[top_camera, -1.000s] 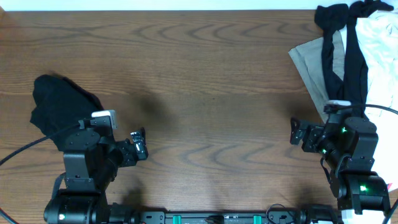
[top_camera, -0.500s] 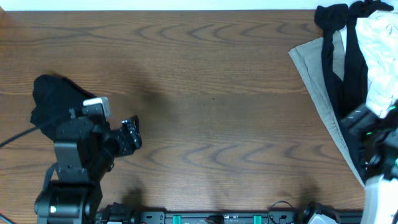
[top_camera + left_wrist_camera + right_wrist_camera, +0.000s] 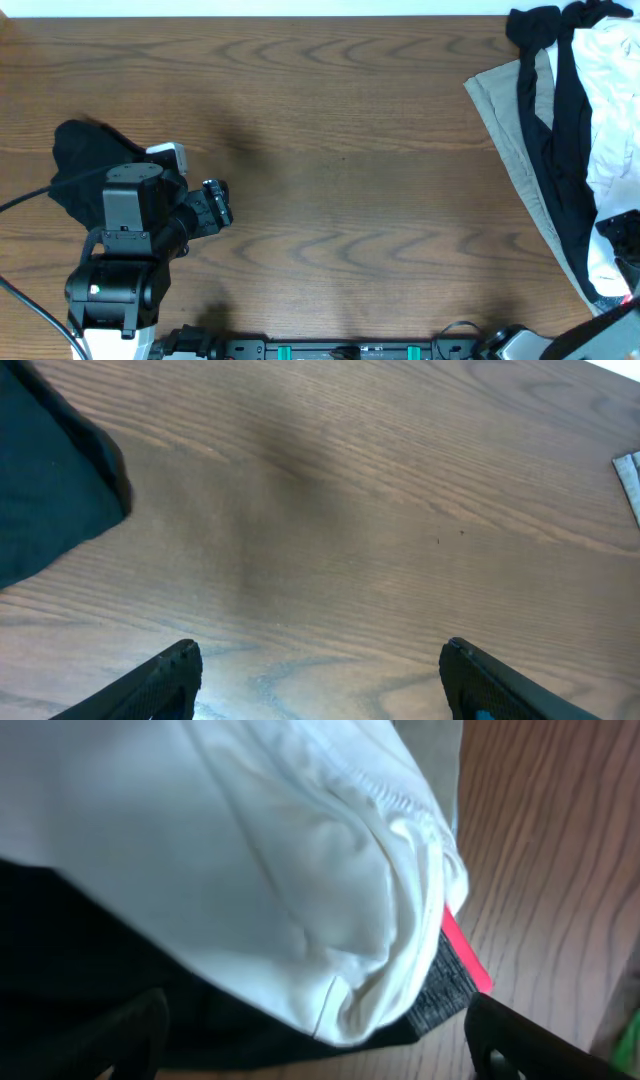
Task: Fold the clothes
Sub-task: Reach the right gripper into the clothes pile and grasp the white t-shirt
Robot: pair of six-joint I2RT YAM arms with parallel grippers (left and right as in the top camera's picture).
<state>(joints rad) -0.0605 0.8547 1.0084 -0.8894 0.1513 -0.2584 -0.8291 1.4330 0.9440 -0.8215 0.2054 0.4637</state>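
The clothes lie in two places. A heap at the table's right edge holds a white T-shirt, a long black piece and a beige piece; a crumpled black garment lies at the left. My right gripper hovers over the heap's near end. In the right wrist view it is open, its fingers straddling the white T-shirt's folded edge above black cloth. My left gripper is open over bare wood, just right of the black garment.
A grey knit band with a red stripe sticks out under the white cloth. The beige piece's corner shows far off in the left wrist view. The wooden table spreads between the two arms.
My right arm swung from the table's near right out over the clothes heap, leaving most of the overhead view. My left arm shifted a little toward the black garment.
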